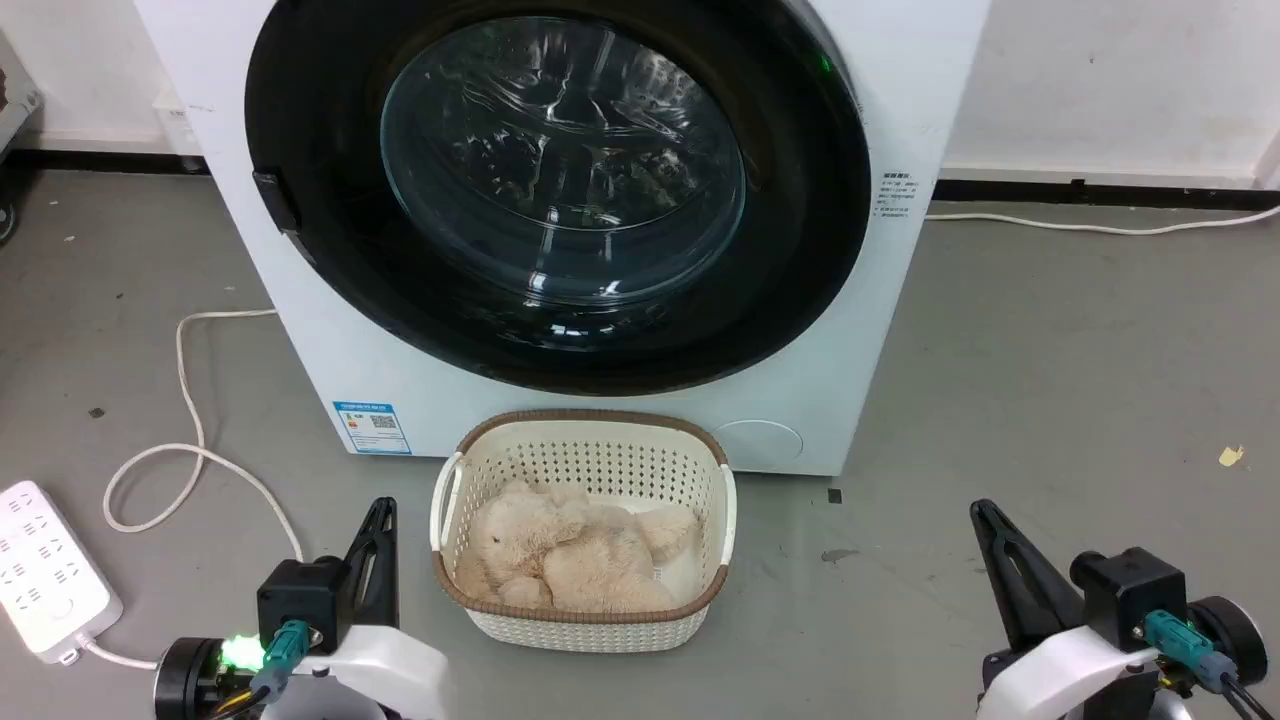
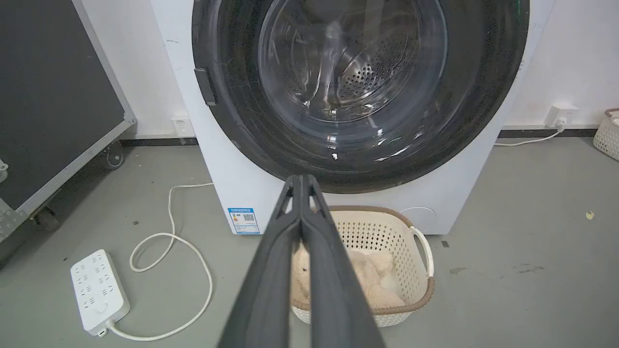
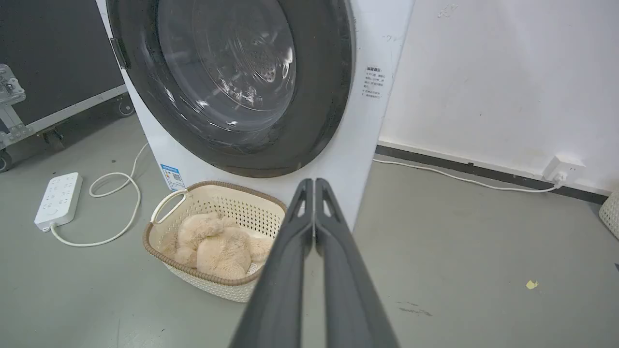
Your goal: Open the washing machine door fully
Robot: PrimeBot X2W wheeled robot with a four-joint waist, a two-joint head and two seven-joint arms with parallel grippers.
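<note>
Grey floor [image 1: 1050,400], white wall [image 1: 1100,80], washing machine [image 1: 350,360]

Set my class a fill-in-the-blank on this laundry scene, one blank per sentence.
1. The door of the washing machine is ____.
2. The plush toy lies in the ____.
3. The left gripper and right gripper hold their fingers ____.
4. The power strip lies on the robot's ____ side.
Missing words: closed; basket; shut; left.
</note>
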